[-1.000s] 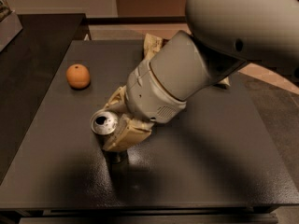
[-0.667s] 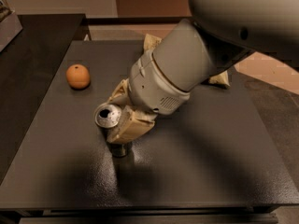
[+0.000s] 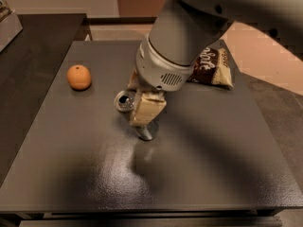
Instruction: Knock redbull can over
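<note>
On the dark counter (image 3: 213, 164), near the middle: redbull can (image 3: 124, 100), tilted, shiny top leaning left, base down on the surface. Directly over and in front of its body: gripper (image 3: 143, 105), tan, hanging from the grey arm (image 3: 184, 37). Well apart at left: round orange (image 3: 78, 76). Back right, partly behind the arm: snack bag (image 3: 214, 67).

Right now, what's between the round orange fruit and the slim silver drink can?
Only bare dark tabletop, per the camera view, between the round orange fruit and the slim silver drink can. The claw is at the can's other side.
</note>
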Motion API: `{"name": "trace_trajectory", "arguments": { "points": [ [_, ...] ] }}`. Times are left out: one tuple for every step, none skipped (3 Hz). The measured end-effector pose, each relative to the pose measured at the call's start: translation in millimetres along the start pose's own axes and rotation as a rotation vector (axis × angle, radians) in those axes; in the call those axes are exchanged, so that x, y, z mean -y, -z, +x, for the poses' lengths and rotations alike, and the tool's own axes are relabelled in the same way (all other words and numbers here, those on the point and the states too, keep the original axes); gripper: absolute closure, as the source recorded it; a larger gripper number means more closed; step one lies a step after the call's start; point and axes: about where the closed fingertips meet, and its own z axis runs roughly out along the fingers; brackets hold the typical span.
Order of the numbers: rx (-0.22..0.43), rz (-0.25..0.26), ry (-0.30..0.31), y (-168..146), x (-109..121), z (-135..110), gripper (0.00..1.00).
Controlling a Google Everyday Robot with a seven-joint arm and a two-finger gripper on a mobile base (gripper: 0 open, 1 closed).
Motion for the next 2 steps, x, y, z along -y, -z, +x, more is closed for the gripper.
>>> {"name": "trace_trajectory", "arguments": {
  "points": [
    [-0.171, 0.009, -0.017, 0.6, 13.6, 28.3, 1.0],
    [-0.311, 0.045, -0.018, 23.8, 21.8, 55.3, 1.0]
  ]
}}
